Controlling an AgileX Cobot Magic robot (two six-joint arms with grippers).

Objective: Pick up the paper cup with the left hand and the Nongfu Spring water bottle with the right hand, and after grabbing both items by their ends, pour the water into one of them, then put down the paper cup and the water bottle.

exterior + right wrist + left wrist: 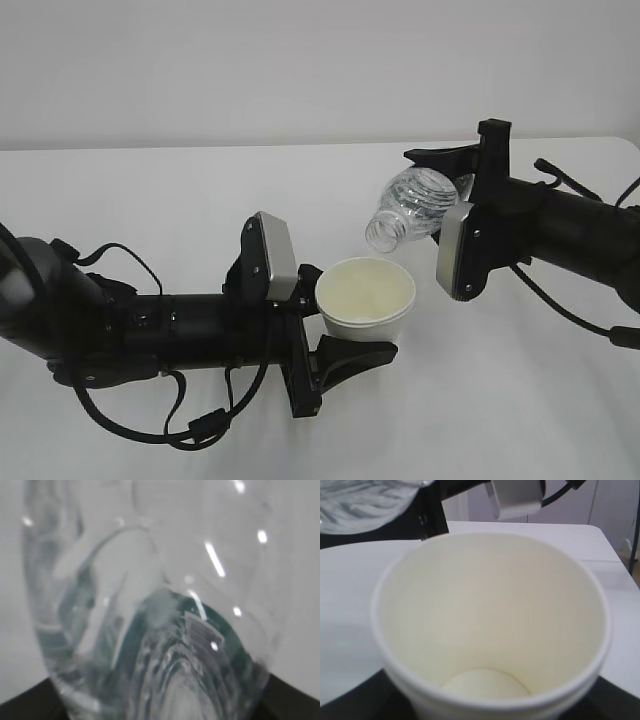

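Observation:
My left gripper (350, 335) is shut on the lower part of the white paper cup (365, 295), holding it upright above the table. The cup (490, 620) fills the left wrist view, its pale yellowish inside and round bottom showing. My right gripper (450, 190) is shut on the base end of the Nongfu Spring water bottle (415, 205). The bottle is tipped, with its open mouth pointing down-left just above the cup's far rim. It also shows blurred in the left wrist view (360, 505) and close up with its clear plastic (150, 605). I see no stream of water.
The white table (150, 200) runs under both arms, its far edge against a pale wall. Black cables loop under the left arm (130, 325). The right arm's grey block (458, 250) hangs close to the right of the cup.

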